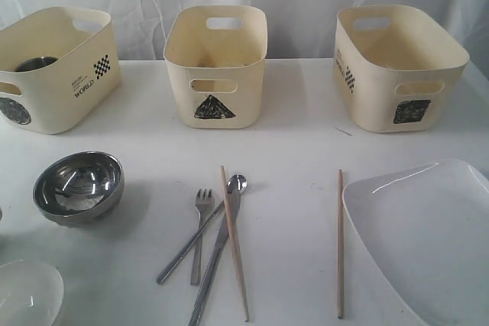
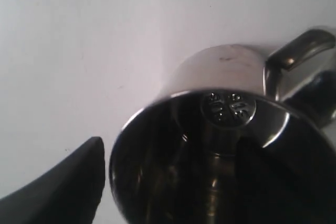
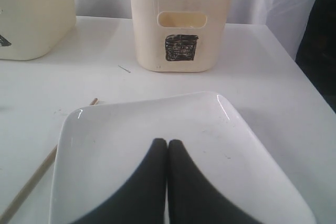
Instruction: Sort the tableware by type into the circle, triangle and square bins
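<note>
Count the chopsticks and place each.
2. One chopstick crosses the steel cutlery; the other lies alone left of the white plate. Bins could hide more.

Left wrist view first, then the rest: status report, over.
Right claw shut, empty, over white plate. Left claw finger at steel mug rim, grip unclear. Fork, chopsticks unsorted. Nothing in the way.
</note>
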{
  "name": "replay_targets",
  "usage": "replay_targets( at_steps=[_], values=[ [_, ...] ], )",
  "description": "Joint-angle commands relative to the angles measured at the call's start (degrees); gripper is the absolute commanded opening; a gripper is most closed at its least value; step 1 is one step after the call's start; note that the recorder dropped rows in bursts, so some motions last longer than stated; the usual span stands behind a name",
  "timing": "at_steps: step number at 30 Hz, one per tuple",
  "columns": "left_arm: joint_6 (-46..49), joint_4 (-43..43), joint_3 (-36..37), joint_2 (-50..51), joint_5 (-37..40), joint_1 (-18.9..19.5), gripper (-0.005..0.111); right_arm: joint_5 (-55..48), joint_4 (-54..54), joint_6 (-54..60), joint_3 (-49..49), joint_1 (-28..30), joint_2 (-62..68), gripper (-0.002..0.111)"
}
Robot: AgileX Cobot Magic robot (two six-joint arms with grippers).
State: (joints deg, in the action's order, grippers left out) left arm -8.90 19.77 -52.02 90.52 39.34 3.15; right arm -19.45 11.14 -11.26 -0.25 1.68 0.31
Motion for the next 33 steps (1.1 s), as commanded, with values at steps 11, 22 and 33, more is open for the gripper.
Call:
replay_targets(
  at_steps=[11, 22, 33],
  values=[
    [-0.33, 0.01, 0.57, 2.95, -3.29, 0.16, 0.000, 0.20, 0.50, -0.02, 0.25, 0.64, -0.31, 0.000],
    [-0.20, 1.43, -5.01, -8.60, -0.36, 0.16, 0.000, 0.20, 0.50, -0.02, 0.25, 0.64, -0.31, 0.000],
    [-0.11, -4.05, -23.47, -17.90, -10.35, 0.16, 0.000, 0.20, 0.50, -0.02, 0.25, 0.64, -0.31, 0.000]
  ],
)
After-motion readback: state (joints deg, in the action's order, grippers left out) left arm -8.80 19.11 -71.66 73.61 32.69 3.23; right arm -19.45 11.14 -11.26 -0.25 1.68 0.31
